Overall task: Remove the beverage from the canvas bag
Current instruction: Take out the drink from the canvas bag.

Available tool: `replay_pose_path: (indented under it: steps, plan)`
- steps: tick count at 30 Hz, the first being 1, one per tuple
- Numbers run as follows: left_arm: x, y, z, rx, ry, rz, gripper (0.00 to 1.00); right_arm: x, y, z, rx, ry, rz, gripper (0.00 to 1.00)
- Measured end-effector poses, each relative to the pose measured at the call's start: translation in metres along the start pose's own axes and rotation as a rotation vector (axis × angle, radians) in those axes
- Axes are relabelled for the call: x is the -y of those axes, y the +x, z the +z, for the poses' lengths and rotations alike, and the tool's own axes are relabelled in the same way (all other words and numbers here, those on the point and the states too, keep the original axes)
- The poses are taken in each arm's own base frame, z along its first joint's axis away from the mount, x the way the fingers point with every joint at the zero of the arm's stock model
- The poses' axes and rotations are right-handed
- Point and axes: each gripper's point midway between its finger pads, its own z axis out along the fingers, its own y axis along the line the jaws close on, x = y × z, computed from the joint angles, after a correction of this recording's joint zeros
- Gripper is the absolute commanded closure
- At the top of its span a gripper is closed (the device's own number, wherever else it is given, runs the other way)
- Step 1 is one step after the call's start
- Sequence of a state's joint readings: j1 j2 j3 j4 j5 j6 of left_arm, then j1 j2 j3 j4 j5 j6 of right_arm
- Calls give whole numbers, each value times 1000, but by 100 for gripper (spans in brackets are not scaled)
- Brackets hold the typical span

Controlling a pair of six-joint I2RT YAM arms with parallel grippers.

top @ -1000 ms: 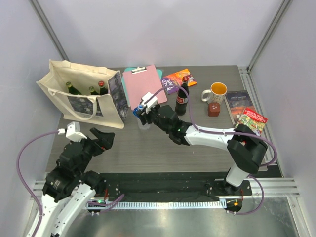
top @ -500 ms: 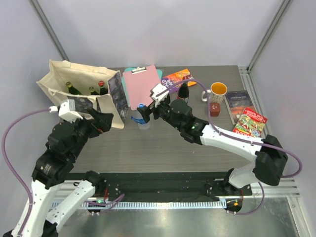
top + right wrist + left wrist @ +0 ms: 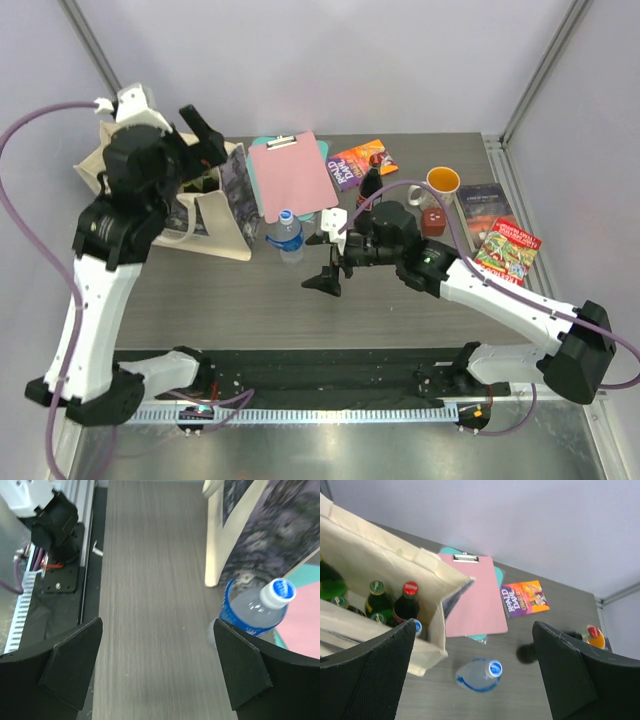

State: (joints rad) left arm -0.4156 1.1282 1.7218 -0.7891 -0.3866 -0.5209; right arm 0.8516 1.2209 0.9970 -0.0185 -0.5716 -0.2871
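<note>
The cream canvas bag [image 3: 222,222] stands open at the table's back left, its printed side [image 3: 270,525] facing right. Inside it stand green bottles [image 3: 376,598], a dark red-capped bottle [image 3: 408,605] and a blue cap [image 3: 418,626]. A clear water bottle [image 3: 286,236] with a blue cap [image 3: 495,669] stands upright on the table beside the bag's corner, and nothing touches it. My left gripper [image 3: 205,135] hangs open high above the bag's mouth. My right gripper [image 3: 328,255] is open and empty, just right of the water bottle [image 3: 255,612].
A pink clipboard [image 3: 290,170] lies behind the water bottle. A cola bottle [image 3: 370,188] stands right of it, beside a Roald Dahl book [image 3: 362,160]. Further right are a yellow mug [image 3: 442,182], a small brown box [image 3: 432,222] and two books [image 3: 497,232].
My right gripper opened, let go of the water bottle and drew back to the right. My left arm rose from the near table to above the bag.
</note>
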Motion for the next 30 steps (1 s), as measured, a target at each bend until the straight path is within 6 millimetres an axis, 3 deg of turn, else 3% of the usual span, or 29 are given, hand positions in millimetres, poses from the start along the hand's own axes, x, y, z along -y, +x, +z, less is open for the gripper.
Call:
replay_pose_path:
  steps: [2,4,8,12,16,22,28,30]
  plan:
    - [-10,-8,22,-7,-55,-6,3,-4,11,-2,-27,-26,22,2]
    - [-35,-8,46,-32,-130,-23,6,-4,15,-5,-37,-34,35,2]
    - [-79,16,79,-151,-233,-66,8,-1,15,-8,-27,-43,57,2]
    - [-85,47,96,-277,-222,-84,13,0,12,-8,-17,-44,91,5]
    - [-79,79,97,-392,-165,-100,14,10,-6,2,32,-33,147,13]
    - [-88,129,76,-526,-154,-108,13,48,-67,36,152,-12,233,21]
    - [-83,131,61,-510,-100,-105,11,109,-120,89,237,54,436,24]
    - [-79,128,60,-490,-77,-107,11,126,-125,104,248,84,550,24]
